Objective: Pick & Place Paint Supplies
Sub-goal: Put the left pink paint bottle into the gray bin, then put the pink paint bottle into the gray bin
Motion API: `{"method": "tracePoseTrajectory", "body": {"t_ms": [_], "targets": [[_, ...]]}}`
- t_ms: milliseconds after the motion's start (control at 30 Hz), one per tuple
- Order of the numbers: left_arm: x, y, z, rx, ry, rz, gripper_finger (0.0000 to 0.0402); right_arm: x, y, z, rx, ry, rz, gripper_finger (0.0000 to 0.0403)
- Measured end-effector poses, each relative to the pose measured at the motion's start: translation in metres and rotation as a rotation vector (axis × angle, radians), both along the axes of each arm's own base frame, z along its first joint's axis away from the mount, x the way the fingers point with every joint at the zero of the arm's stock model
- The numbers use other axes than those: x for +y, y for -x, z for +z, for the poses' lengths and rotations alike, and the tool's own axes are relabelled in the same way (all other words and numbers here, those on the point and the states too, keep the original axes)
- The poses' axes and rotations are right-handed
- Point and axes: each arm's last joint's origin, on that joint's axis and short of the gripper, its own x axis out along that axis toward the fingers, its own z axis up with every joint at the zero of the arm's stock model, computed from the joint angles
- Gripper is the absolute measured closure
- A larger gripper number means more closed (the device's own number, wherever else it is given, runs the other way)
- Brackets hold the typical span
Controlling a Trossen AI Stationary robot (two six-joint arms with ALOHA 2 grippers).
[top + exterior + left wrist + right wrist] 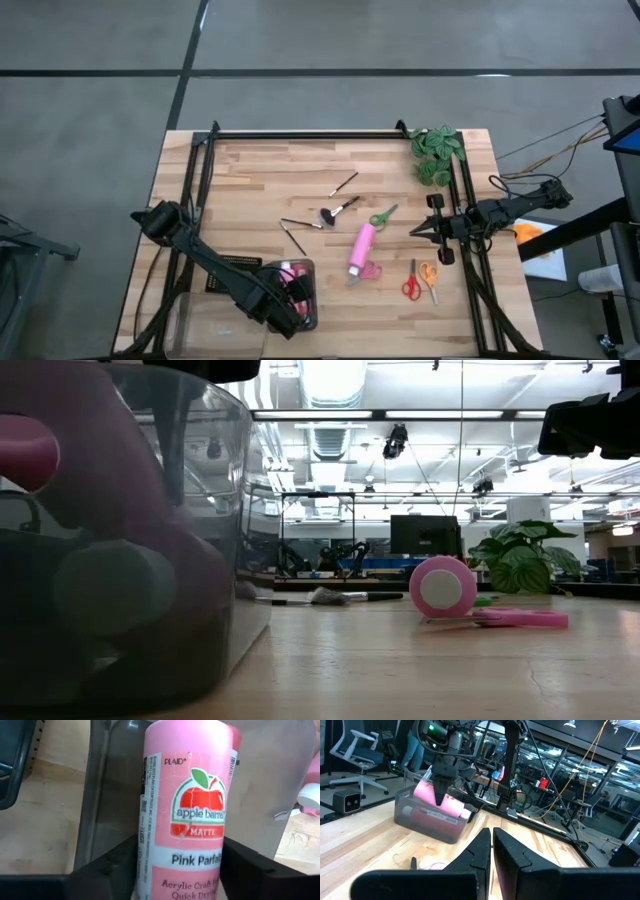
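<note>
My left gripper (288, 318) reaches steeply down into the clear tray (306, 266) at the table's near left, opening around a pink paint bottle (187, 805). A second pink bottle (454, 808) lies in that tray. A third pink bottle (362, 248) lies on its side mid-table, beside pink-handled scissors (366, 272). Green scissors (383, 215), red scissors (410, 286), orange scissors (430, 278), a fluffy black-tipped brush (336, 211) and thin dark brushes (343, 183) lie flat on the wood. My right gripper (415, 232) hovers shut at the right side. My left gripper is releasing the pink bottle between its two fingers (117, 865), one on each side of the labelled body (150, 860) at the end nearest the wrist. The fingers come from above, slanting steeply down, and lie across the bottle. The bottle stands tilted inside the clear tray (420, 817).
A black tray (235, 272) sits just left of the clear tray. A green leafy plant (437, 152) stands at the far right corner. A black frame rail (300, 133) runs along the far edge. Bare wood lies open at the far left.
</note>
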Motion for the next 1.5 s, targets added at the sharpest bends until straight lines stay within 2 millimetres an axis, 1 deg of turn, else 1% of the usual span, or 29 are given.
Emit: {"method": "tracePoseTrajectory", "body": {"t_ms": [100,167,567,633,733,800,900,967,1033,1133,1233,1333,1433,1500], "targets": [[0.000,0.000,0.001,-0.002,0.004,0.000,0.0126,0.000,0.000,0.000,0.000,0.000,0.000,0.0388],[-0.001,-0.001,0.002,-0.012,0.013,0.007,0.0117,0.000,0.000,0.000,0.000,0.000,0.000,0.0388],[0.000,0.000,0.005,-0.023,0.023,0.009,0.0113,0.000,0.000,0.000,0.000,0.000,0.000,0.0388],[0.000,0.000,0.011,-0.042,0.038,0.017,0.0113,0.000,0.000,0.000,0.000,0.000,0.000,0.0388],[0.003,0.000,0.029,-0.102,0.046,0.007,0.0113,0.000,0.000,0.000,0.000,0.000,0.000,0.0388],[0.006,0.001,0.041,-0.148,0.013,-0.025,0.0113,0.000,0.000,0.000,0.000,0.000,0.000,0.0388],[0.017,0.001,0.055,-0.195,-0.046,-0.060,0.0113,0.000,0.000,0.000,0.000,0.000,0.000,0.0388],[0.027,-0.001,0.062,-0.204,-0.063,-0.066,0.0113,0.000,0.000,0.000,-0.001,0.000,0.000,0.0388],[0.042,-0.007,0.064,-0.189,-0.074,-0.058,0.0113,0.000,0.000,0.000,0.000,0.000,0.000,0.0388],[0.066,-0.023,0.066,-0.179,-0.094,-0.147,0.0113,0.000,0.000,0.000,0.000,0.000,0.000,0.0388],[0.091,-0.042,0.070,-0.226,-0.100,-0.268,0.0113,0.000,0.000,0.000,0.000,0.000,0.000,0.0388],[0.114,-0.059,0.069,-0.263,-0.114,-0.330,0.0113,0.000,0.000,0.000,0.000,0.000,0.000,0.0388],[0.130,-0.075,0.064,-0.309,-0.150,-0.381,0.0113,0.000,0.000,0.000,0.000,0.000,0.000,0.0388],[0.135,-0.082,0.062,-0.336,-0.178,-0.419,0.0113,0.000,0.000,0.000,0.000,0.000,0.000,0.0388]]}}
